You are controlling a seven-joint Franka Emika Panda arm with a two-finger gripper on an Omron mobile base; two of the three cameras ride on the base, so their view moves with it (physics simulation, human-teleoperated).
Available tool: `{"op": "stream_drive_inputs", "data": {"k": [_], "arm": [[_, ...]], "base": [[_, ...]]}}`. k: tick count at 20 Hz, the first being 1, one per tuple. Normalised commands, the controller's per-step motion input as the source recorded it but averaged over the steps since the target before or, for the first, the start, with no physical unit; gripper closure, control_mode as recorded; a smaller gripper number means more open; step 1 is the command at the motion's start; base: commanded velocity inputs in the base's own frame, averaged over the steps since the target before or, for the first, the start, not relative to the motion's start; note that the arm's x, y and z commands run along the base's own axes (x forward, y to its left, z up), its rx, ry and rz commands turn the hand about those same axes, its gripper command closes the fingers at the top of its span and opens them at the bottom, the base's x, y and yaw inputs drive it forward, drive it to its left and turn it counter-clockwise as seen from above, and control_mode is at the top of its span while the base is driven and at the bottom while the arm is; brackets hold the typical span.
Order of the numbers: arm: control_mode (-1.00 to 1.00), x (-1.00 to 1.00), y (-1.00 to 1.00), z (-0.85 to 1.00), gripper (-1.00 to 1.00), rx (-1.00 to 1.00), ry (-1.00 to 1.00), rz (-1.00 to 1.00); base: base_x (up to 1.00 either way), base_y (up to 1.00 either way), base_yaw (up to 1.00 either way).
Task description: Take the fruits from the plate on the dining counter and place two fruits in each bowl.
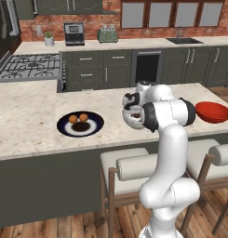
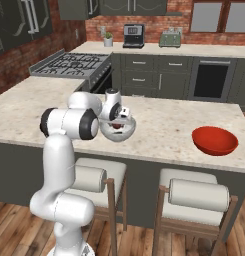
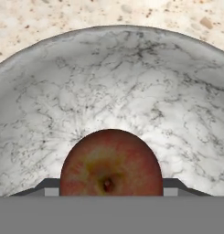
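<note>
**Over the grey bowl, an apple about to go in**

Above the marbled grey bowl [image 3: 131, 91] the hand [image 3: 111, 194] hangs with a red-brown apple [image 3: 111, 164] pinched between its two dark fingertips [image 3: 47, 187], which sit tight against the fruit on either side. It seems to be held there so that letting go would drop the apple straight into the bowl's middle, which would make this the first of that bowl's two fruits.

On the dining counter [image 1: 31, 125] the dark plate [image 1: 64, 126] lies well to the left, with two orange fruits [image 1: 78, 118] side by side and the plate's flat dark centre just in front of them. The red bowl [image 1: 213, 111] stands far off to the right, and nothing can be made out inside it.

From the left base camera the arm's own wrist covers much of the grey bowl [image 2: 118, 131], so the height of the fruit above the bowl's floor can't be judged, nor whether anything lies under it.
</note>
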Motion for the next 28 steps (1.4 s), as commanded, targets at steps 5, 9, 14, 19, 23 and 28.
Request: {"op": "stream_drive_inputs", "data": {"k": [5,9,14,19,23,28], "arm": [[-1.00,0.00,-0.01,-0.01,-1.00,0.00,0.00,0.00],[-1.00,0.00,0.00,0.00,-1.00,0.00,0.00,0.00],[-1.00,0.00,0.00,0.00,-1.00,0.00,0.00,0.00],[-1.00,-0.02,0.00,0.20,-1.00,0.00,0.00,0.00],[-1.00,-0.10,0.00,0.62,-1.00,0.00,0.00,0.01],[-1.00,-0.28,0.02,0.66,-1.00,0.00,0.00,0.01]], "base": [[0.00,0.00,0.00],[0.00,0.00,0.00],[0.00,0.00,0.00],[0.00,0.00,0.00],[0.00,0.00,0.00],[0.00,0.00,0.00]]}}
